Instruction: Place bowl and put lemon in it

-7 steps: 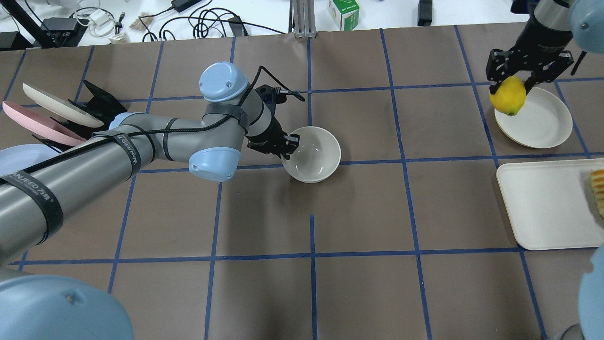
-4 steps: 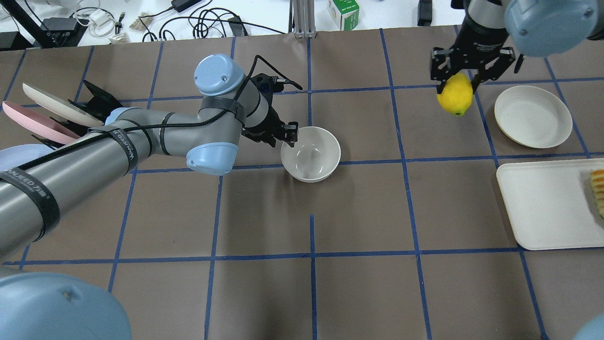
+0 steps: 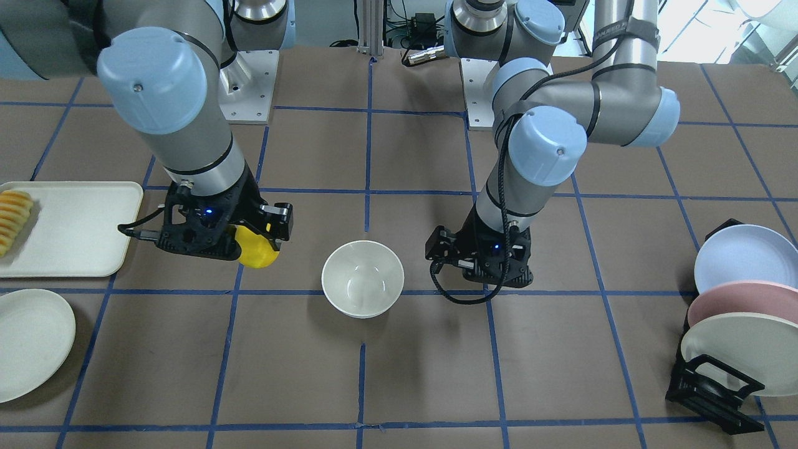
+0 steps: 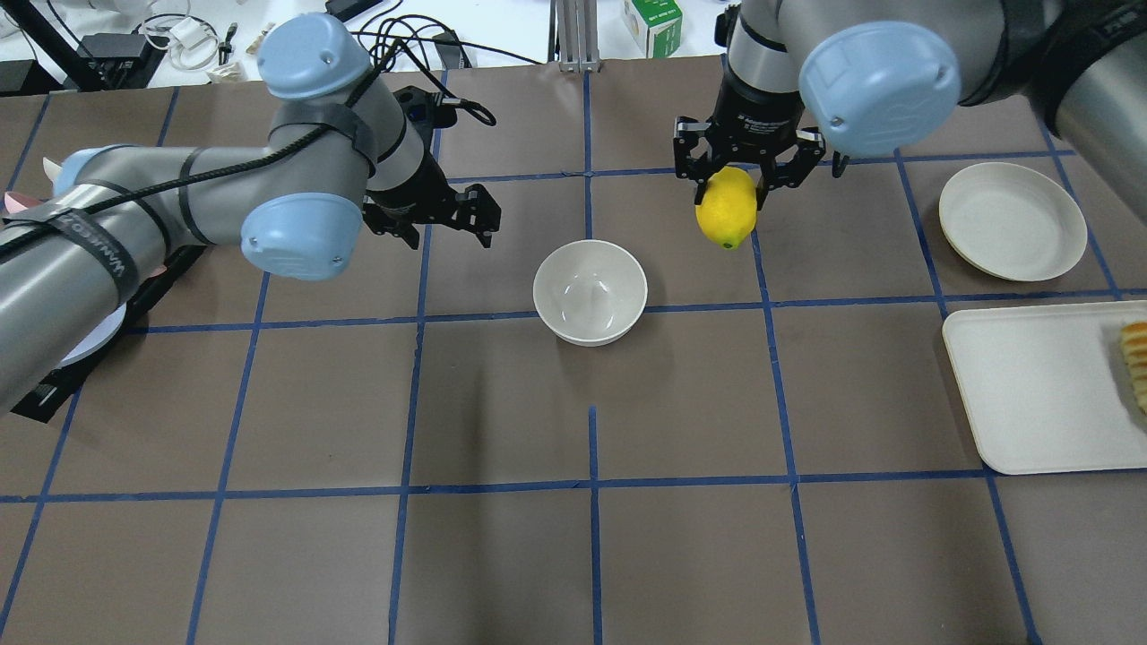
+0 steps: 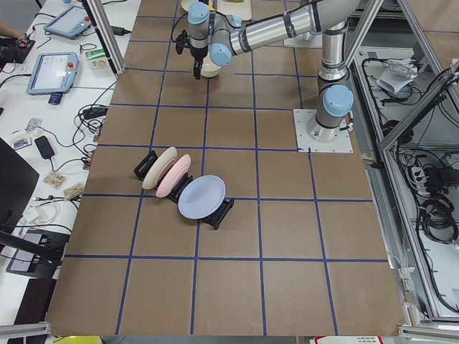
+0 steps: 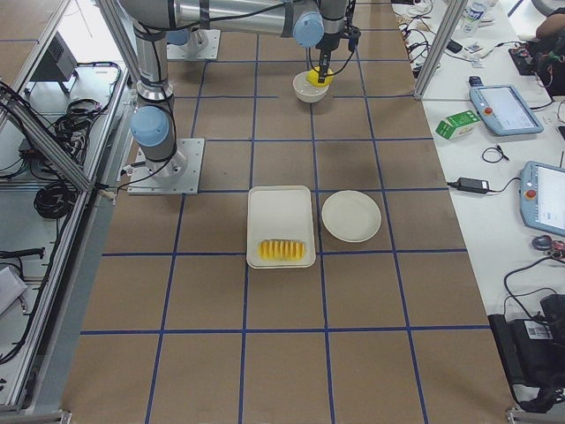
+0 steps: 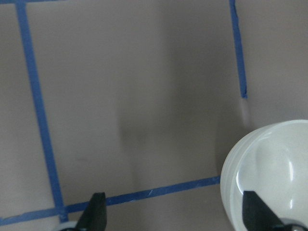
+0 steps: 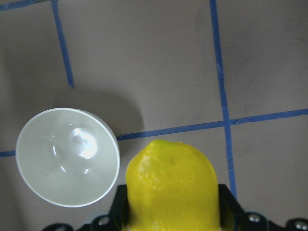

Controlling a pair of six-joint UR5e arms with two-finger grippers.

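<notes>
The cream-white bowl (image 4: 590,291) stands upright and empty near the table's middle; it also shows in the front view (image 3: 362,279). My right gripper (image 4: 728,193) is shut on the yellow lemon (image 4: 727,207) and holds it above the table, right of and behind the bowl. In the right wrist view the lemon (image 8: 171,187) hangs beside the bowl (image 8: 67,156), not over it. My left gripper (image 4: 452,235) is open and empty, left of the bowl and clear of it. The left wrist view shows the bowl's rim (image 7: 269,173) at the lower right.
A flat cream plate (image 4: 1013,219) lies at the right. A white tray (image 4: 1039,385) with a ridged piece of bread lies in front of it. A black rack with blue, pink and cream plates (image 3: 735,318) stands on my left side.
My right gripper has carried the lemon left from over the flat plate to near the bowl. My left gripper has left the bowl's rim and drawn back to the left.
</notes>
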